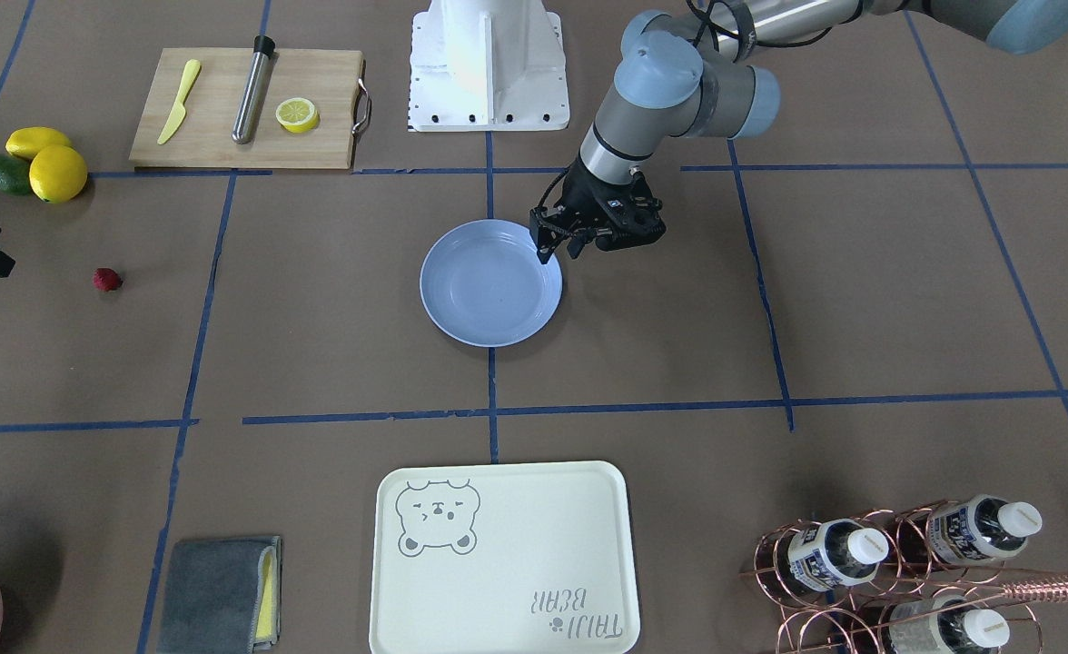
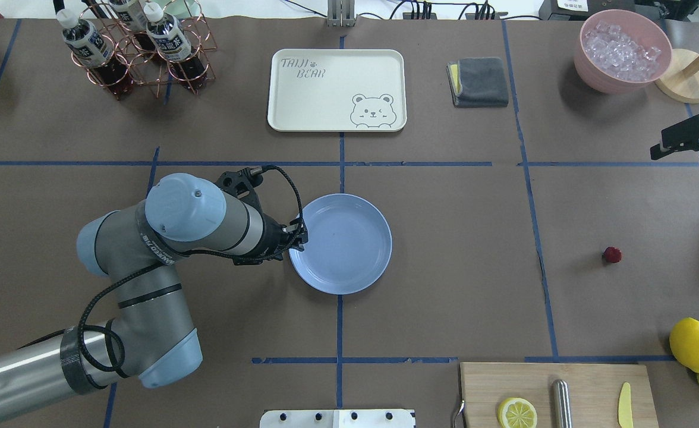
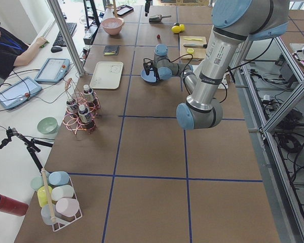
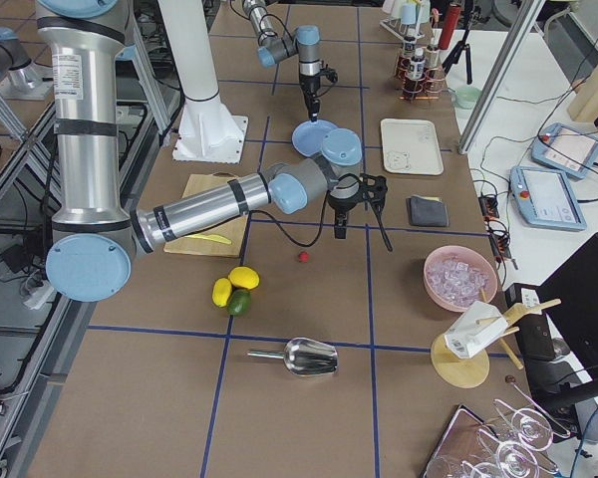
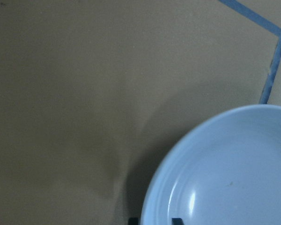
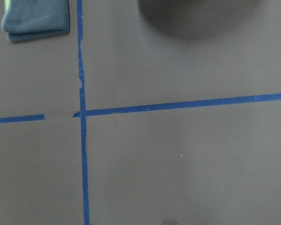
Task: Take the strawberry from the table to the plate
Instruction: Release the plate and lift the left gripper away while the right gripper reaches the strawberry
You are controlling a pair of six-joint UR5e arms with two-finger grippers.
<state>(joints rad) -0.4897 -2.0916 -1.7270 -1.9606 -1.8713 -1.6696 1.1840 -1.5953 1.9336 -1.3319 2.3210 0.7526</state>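
Overhead exterior: strawberry [image 2: 611, 255] on table [image 2: 456, 267], orientation unreadable; left gripper [image 2: 299, 235] jaws straddling plate [image 2: 349, 238] rim, right's unclear.

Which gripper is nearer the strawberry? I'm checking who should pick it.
Right. The right gripper hangs beyond the strawberry, toward the table's right end. The left gripper is much farther off, at the plate's rim.

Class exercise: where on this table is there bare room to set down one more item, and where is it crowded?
Bare: the table between the plate and the strawberry; also between plate and bear tray. Crowded: the corner with lemons and cutting board, and around the bottle rack.
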